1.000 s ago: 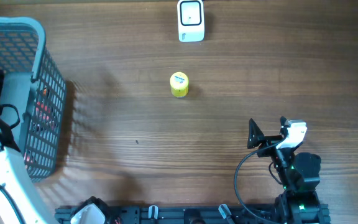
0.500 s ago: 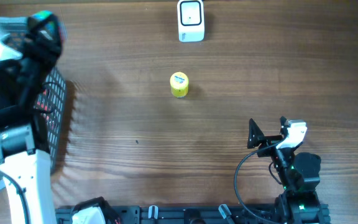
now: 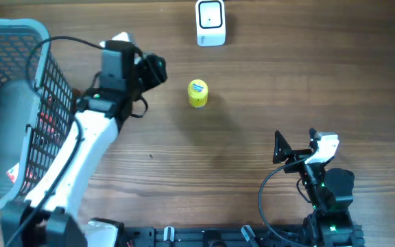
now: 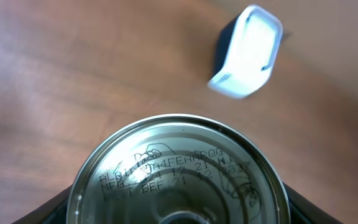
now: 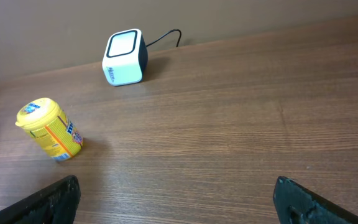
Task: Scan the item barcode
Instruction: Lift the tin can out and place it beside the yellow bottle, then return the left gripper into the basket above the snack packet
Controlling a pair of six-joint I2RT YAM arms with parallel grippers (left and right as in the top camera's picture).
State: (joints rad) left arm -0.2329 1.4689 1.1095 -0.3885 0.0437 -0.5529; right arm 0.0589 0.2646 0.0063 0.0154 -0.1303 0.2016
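Left jaws clamp a metal can [image 4: 179,174] by its sides, and the can's stamped end fills the lower part of the left wrist view. Right jaws stand wide apart and empty, low over the tabletop [image 3: 286,75] at the near right.

Beyond the can, ahead and to its right in that view, sits the white scanner [image 4: 247,53], well apart from it. A yellow tub [image 3: 197,93] rests on the wood just beside the left arm's end. The wire basket [image 3: 53,123] stands at the far left.

The step in hand looks like setting the can down on the table near the tub. No barcode shows on the visible end, so it is probably on the side. The next move likely calls for lowering the can to the wood near the tub without knocking it, then opening the jaws.
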